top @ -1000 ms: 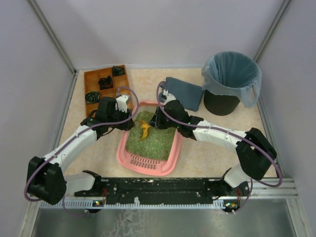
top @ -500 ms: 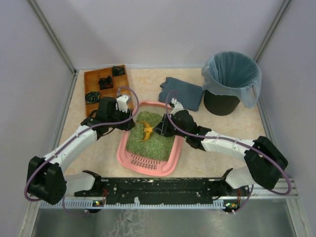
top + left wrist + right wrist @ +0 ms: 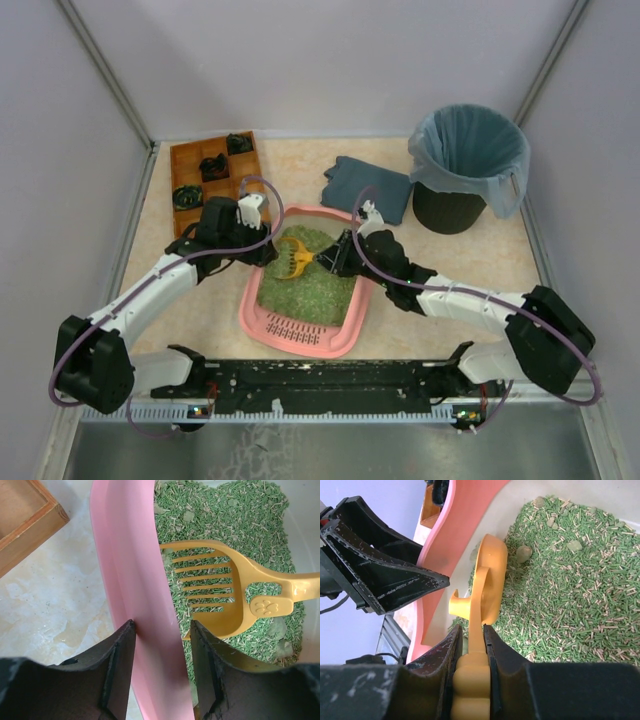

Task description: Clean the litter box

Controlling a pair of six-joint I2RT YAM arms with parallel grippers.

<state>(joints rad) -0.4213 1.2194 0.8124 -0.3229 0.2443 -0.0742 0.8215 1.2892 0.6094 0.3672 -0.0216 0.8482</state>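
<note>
Litter box [image 3: 246, 305] lay near-to-far, grille end [image 3: 290, 325] nearest, left gripper [image 3: 161, 625] parted astride its wall, right gripper [image 3: 471, 630] clamped yellow scoop [image 3: 492, 575].

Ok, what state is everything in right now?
Litter box, level, holding litter.
Scoop, held tilted, head inside box.
Left gripper, astride box rim, grip unclear.
Right gripper, shut on scoop handle.
Bin, upright, bag-lined.
Cloth, folded flat beside bin.
Tray, some compartments filled.

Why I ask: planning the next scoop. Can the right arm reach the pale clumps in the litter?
Probably yes: the right gripper holds the yellow scoop beside the clumps, nothing between; the left gripper only straddles the litter box rim.
</note>
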